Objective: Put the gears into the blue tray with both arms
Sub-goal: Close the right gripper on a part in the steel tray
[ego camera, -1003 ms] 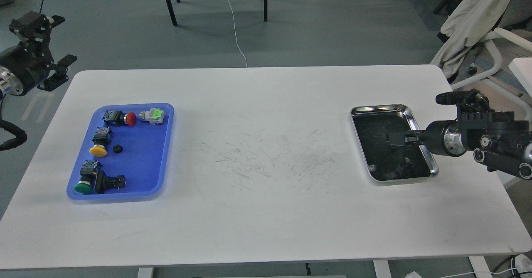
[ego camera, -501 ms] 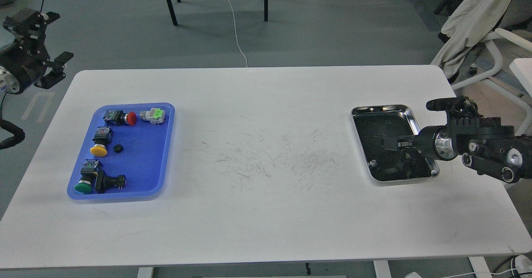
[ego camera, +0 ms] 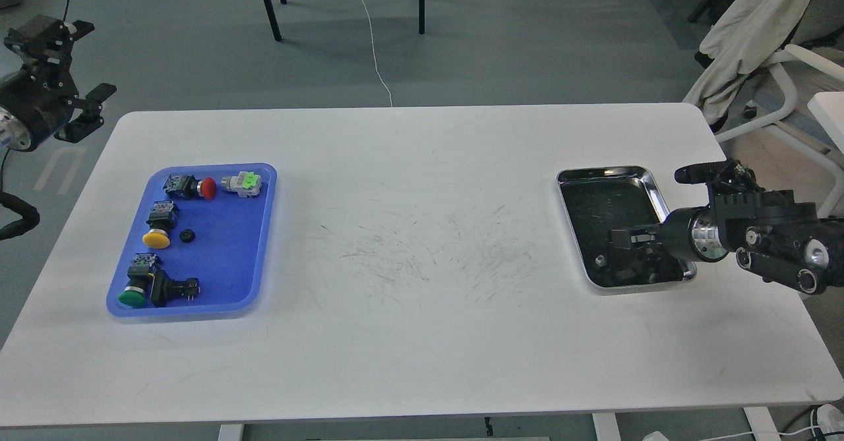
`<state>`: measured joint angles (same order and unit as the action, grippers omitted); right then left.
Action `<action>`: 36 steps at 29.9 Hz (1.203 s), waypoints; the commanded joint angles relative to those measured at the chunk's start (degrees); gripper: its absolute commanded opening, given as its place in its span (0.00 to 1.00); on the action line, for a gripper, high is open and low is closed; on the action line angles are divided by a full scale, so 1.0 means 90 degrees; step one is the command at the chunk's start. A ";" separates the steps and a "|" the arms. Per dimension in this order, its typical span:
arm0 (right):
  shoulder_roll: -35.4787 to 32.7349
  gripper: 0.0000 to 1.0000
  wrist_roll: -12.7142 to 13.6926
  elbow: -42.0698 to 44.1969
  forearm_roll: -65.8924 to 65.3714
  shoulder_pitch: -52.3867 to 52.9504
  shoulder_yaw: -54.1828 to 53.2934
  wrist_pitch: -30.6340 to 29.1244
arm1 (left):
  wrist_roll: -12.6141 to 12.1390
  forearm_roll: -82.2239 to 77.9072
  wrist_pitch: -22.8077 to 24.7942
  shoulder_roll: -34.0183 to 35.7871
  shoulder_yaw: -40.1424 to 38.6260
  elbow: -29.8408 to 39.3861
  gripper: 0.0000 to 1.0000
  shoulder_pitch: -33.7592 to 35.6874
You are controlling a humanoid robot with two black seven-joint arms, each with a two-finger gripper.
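White table [ego camera: 422, 335], scuffed with dark marks at the middle. On the left side, blue tray [ego camera: 257, 243] holding a red-capped switch [ego camera: 191, 186], a grey switch with a green cap [ego camera: 242, 183], a yellow-capped switch [ego camera: 159, 225], a green-capped switch [ego camera: 136, 284], a black switch body [ego camera: 173, 289] just beside it, and one small black gear [ego camera: 188, 235] lying flat on the tray floor near the yellow cap. On the right side, steel tray [ego camera: 603, 173] with a dark bottom; inside its near part, a small pale, silvery round piece [ego camera: 600, 260], possibly the second gear, too dim to tell. Right gripper [ego camera: 625, 238] reaching low into the steel tray, fingers dark against the bottom, cannot tell whether apart or together. Left gripper [ego camera: 74, 75] raised off the table's far-left corner, fingers apart, holding nothing.
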<state>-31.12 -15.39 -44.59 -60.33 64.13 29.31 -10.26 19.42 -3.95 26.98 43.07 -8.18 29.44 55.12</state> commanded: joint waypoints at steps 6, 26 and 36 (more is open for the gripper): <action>0.0098 0.62 -0.0126 0.0306 -0.0269 0.0062 -0.0004 -0.0198 | 0.0010 -0.0001 -0.0029 0.0010 -0.0019 0.0010 0.99 0.0038; 0.0323 0.47 -0.0311 0.0297 -0.0767 0.0121 0.0005 -0.0579 | 0.0020 -0.0040 -0.0039 0.0068 -0.0097 0.0010 0.99 0.0028; 0.0313 0.22 -0.0458 0.0345 -0.1012 0.0141 0.0142 -0.0589 | 0.0020 -0.0040 -0.0039 0.0068 -0.0097 0.0010 0.99 0.0028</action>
<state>-28.35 -19.49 -41.94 -69.22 65.60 30.43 -15.50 19.60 -4.31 26.61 43.69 -9.04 29.53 55.33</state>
